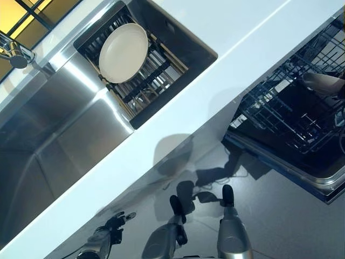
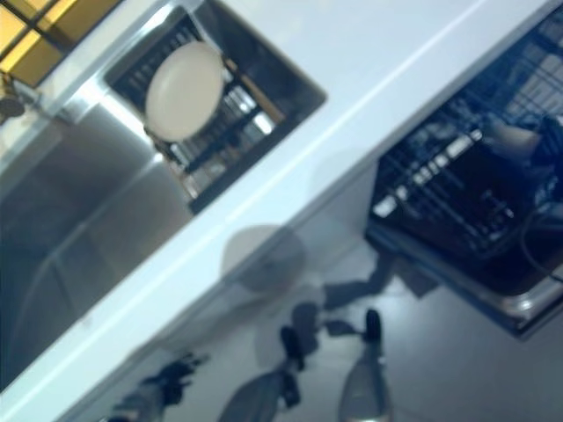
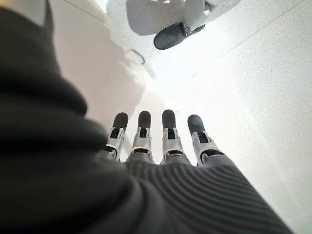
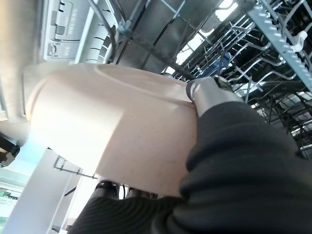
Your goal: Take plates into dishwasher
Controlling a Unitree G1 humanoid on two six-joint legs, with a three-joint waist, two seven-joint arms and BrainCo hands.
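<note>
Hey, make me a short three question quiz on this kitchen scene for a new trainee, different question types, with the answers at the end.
1. True or false: the cream plate on the dish rack in the sink is the only plate in the scene.
2. Multiple choice: the left hand is A) holding a plate, B) empty with straight fingers, hanging above the floor, C) resting on the white countertop.
3. Fill in: the right hand holds a second cream plate at the wire ____ rack.

Key: 1 false, the right hand has another plate. 2 B. 3 dishwasher.
</note>
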